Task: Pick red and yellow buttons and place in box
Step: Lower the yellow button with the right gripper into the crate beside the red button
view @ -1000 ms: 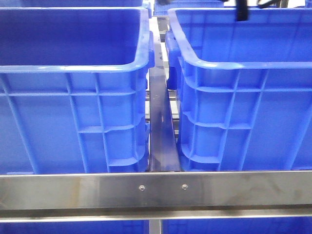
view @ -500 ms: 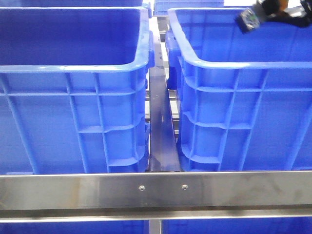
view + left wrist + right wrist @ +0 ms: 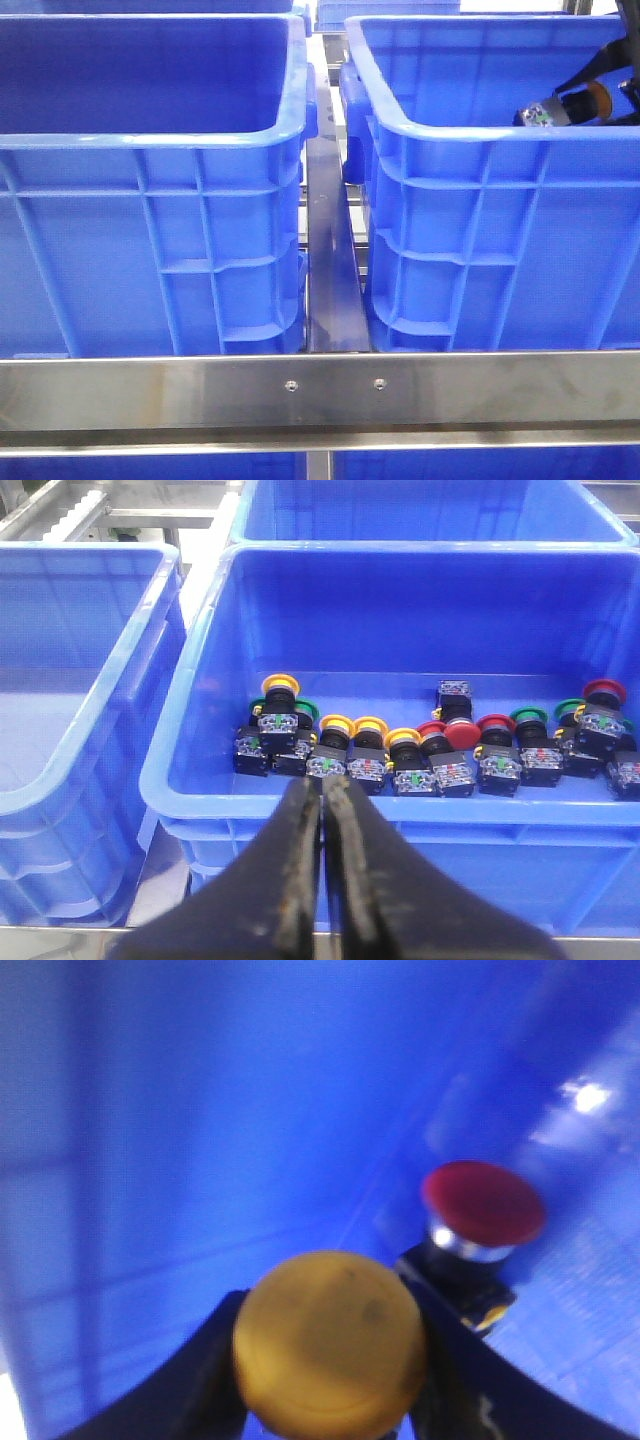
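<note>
**A:** What is held by the right gripper [image 3: 330,1360]?

**B:** A yellow button [image 3: 330,1345] is clamped between its dark fingers [image 3: 205,1380], one finger pressed against each side of the round cap. In the front view the same button [image 3: 560,108] is seen inside the right-hand blue crate [image 3: 480,230], just above its near rim, its grey blocky end turned away from the gripper [image 3: 612,100].

**A:** Is anything found close to that gripper?

**B:** A red button [image 3: 480,1210] is seen just beyond the held one and a little to one side, lying on the blue crate floor [image 3: 200,1110]. The two are close, but whether they touch cannot be told, since the picture is blurred.

**A:** And the left gripper [image 3: 323,810]?

**B:** Its two fingers [image 3: 295,870] are pressed together with nothing between them. It is held outside a blue crate [image 3: 300,780], above the near rim. A row of buttons [image 3: 430,745] is spread on the crate floor ahead of it: yellow caps [image 3: 355,725] straight ahead, red caps [image 3: 462,732] and green caps [image 3: 528,717] off to one side. Another blue crate [image 3: 80,680] is seen beside it, apart from the gripper.
</note>
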### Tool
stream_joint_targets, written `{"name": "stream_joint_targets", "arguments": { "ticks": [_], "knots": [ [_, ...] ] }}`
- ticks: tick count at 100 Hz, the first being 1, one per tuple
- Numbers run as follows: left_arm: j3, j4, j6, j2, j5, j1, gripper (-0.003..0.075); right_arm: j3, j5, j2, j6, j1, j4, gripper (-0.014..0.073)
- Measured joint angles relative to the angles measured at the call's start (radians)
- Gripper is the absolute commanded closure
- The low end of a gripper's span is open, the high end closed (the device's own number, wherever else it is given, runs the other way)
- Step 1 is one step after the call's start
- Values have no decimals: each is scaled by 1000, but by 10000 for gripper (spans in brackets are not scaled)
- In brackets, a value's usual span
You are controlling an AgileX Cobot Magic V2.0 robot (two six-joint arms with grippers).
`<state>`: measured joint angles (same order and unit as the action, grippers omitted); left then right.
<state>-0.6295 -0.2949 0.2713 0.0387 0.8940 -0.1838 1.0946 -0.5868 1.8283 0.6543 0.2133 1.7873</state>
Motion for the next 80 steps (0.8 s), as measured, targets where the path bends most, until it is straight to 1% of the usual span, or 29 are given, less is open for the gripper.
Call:
{"name": "stream_joint_targets", "arguments": {
  "ticks": [20, 47, 80],
  "knots": [
    [0, 0, 0, 0, 0, 0, 739, 36, 9, 31, -43, 0, 2, 537],
    [0, 0, 0, 0, 0, 0, 739, 44, 81, 37, -146, 0, 6, 537],
    [0, 0, 0, 0, 0, 0, 739, 117, 60, 79, -173, 0, 7, 537]
  ]
}}
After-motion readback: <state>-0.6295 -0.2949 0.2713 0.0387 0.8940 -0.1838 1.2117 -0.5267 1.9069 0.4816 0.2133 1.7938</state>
